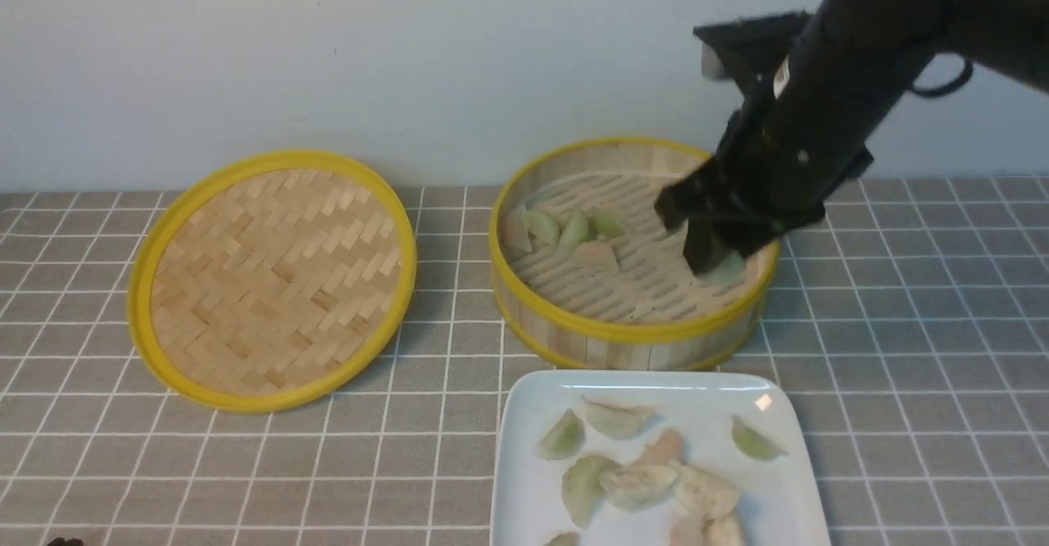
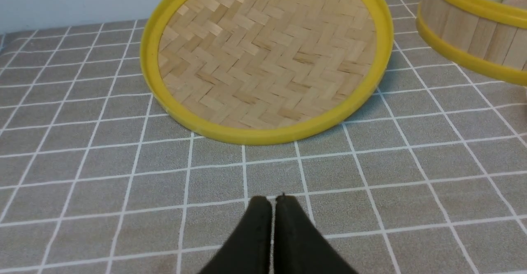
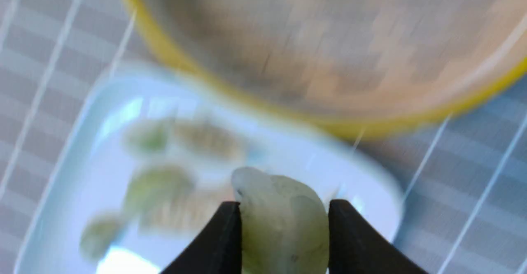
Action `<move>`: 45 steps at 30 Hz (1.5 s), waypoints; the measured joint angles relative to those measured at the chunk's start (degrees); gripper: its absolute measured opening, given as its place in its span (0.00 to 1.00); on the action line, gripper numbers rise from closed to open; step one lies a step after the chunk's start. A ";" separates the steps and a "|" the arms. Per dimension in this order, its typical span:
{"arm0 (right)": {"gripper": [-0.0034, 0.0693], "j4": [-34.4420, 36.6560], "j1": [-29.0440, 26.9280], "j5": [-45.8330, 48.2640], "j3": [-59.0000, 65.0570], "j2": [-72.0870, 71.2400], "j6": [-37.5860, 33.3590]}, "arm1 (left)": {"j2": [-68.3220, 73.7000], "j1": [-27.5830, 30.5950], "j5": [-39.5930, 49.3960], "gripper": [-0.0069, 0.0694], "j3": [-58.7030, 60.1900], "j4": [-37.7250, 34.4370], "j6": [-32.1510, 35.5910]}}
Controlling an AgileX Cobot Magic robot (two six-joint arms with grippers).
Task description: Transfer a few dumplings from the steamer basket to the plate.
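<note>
1. A pale green dumpling (image 3: 284, 224) hangs in the right claw (image 3: 287, 210), whose jaws stand parted by its width, pressed to either side. A steady, light squeeze should spare the soft skin.

2. Five dumplings, among them a green one (image 1: 542, 226), cluster between nine and eleven o'clock inside the steamer basket (image 1: 635, 332); the held one shows near its four o'clock edge. It probably needs good height over the yellow rim before travelling.

3. The plate (image 1: 524, 402), at the basket's six o'clock, carries a crowded group and a lone green dumpling (image 1: 756, 439) near one o'clock. White surface toward three o'clock looks the better landing spot, away from the pile, where skins could stick.

4. Lowering close to the plate before easing the jaws apart would avoid a drop; a straight lift afterward should keep the dumpling from dragging.

5. The left claw (image 2: 272, 212), fingertips together and nothing gripped, waits over the table (image 1: 328, 480), with the woven lid (image 1: 279, 284) at the basket's nine o'clock.
</note>
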 joint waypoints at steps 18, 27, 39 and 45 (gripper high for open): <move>0.58 -5.37 4.01 -14.44 26.32 -3.20 4.85 | 0.00 0.00 0.00 0.08 0.00 0.00 0.00; 0.77 -6.14 4.01 -14.72 26.32 -4.55 5.94 | 0.00 0.00 0.00 0.08 0.00 0.00 0.00; 0.05 -17.39 4.01 -29.49 34.33 -44.10 20.42 | 0.00 0.00 0.00 0.08 0.00 0.00 0.00; 0.03 -34.26 4.01 -50.77 53.06 -66.72 31.38 | 0.00 0.00 0.00 0.08 0.00 0.00 0.00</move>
